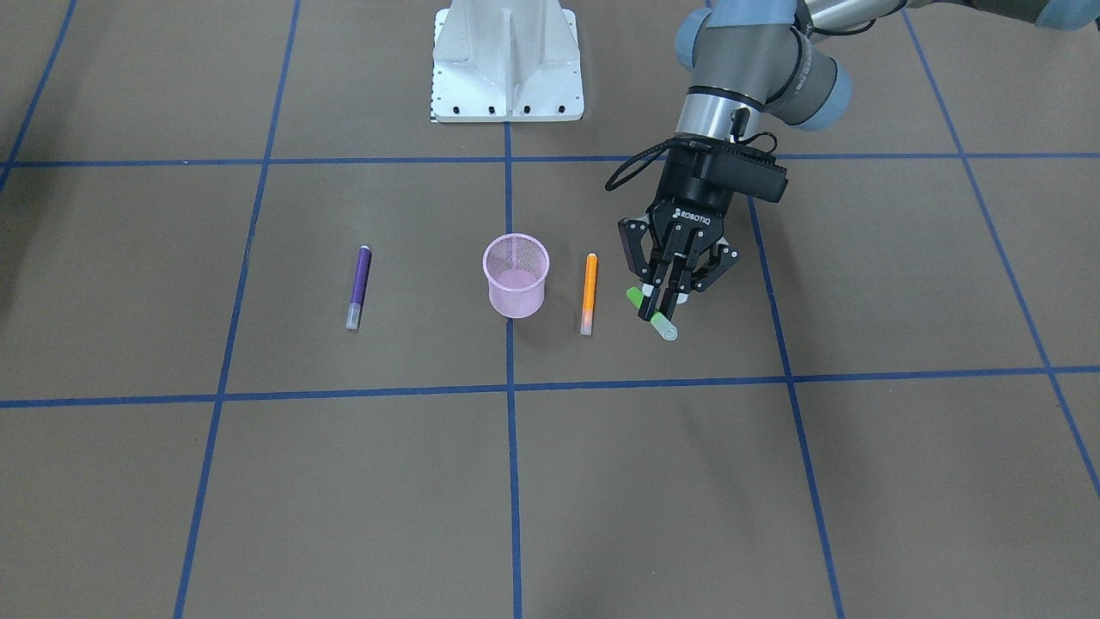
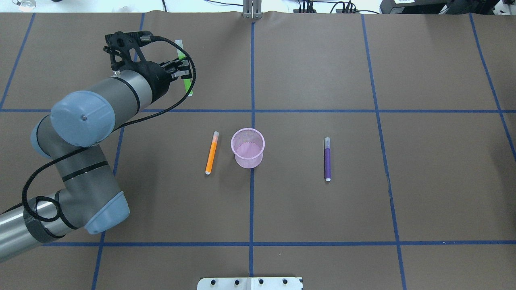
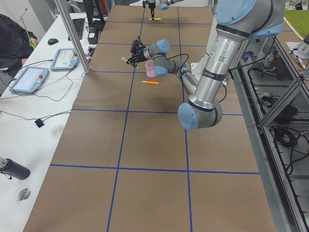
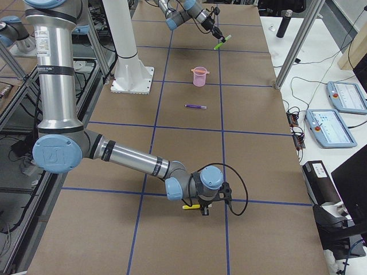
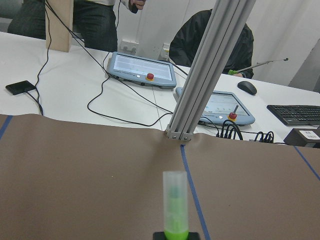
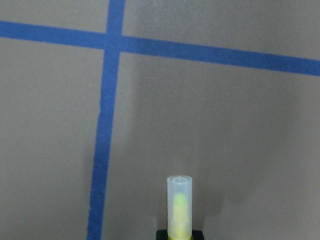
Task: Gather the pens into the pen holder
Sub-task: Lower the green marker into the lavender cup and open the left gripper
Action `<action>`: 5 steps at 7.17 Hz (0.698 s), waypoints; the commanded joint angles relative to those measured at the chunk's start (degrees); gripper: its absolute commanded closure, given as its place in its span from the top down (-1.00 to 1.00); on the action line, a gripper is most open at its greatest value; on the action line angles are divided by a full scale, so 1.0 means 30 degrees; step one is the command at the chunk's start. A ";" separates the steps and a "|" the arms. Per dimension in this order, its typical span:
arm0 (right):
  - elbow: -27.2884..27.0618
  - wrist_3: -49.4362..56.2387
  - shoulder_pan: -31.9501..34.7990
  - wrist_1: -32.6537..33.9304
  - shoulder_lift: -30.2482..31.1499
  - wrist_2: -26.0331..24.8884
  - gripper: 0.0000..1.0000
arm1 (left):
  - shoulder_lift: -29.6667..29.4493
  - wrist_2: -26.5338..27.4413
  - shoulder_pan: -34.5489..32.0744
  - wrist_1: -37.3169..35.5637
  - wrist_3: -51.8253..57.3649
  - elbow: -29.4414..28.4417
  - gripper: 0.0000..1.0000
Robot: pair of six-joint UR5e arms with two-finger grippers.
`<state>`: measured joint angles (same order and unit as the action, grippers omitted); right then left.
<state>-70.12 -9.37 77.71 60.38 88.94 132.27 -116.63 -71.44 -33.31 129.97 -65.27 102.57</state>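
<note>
The pink mesh pen holder stands upright mid-table, also in the overhead view. An orange pen lies beside it and a purple pen lies farther off on its other side. My left gripper is shut on the green pen, held off the table beyond the orange pen; its pale cap points forward in the left wrist view. My right gripper is far from the cup, low over the table. In the right wrist view it grips the yellow pen.
The white robot base stands behind the cup. Blue tape lines cross the brown table. An aluminium post, teach pendants and cables stand past the far table edge, where operators sit.
</note>
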 commanded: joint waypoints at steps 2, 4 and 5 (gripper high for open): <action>-0.3659 -0.2645 0.0112 -0.0028 -0.0085 0.0702 -1.00 | -0.0702 0.3320 0.3179 0.0857 0.0136 -0.0174 -1.00; -0.5098 -0.2677 0.0200 -0.0029 -0.0669 0.0969 -1.00 | -0.1926 0.4157 0.3864 0.0915 0.1500 -0.1138 -1.00; -0.5423 -0.2706 0.0200 0.0057 -0.0990 0.1086 -1.00 | -0.2978 0.4041 0.4214 0.0945 0.2470 -0.1955 -1.00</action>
<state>-84.59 -17.32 78.26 60.43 87.03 135.08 -122.33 -59.60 -22.05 132.67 -61.33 99.16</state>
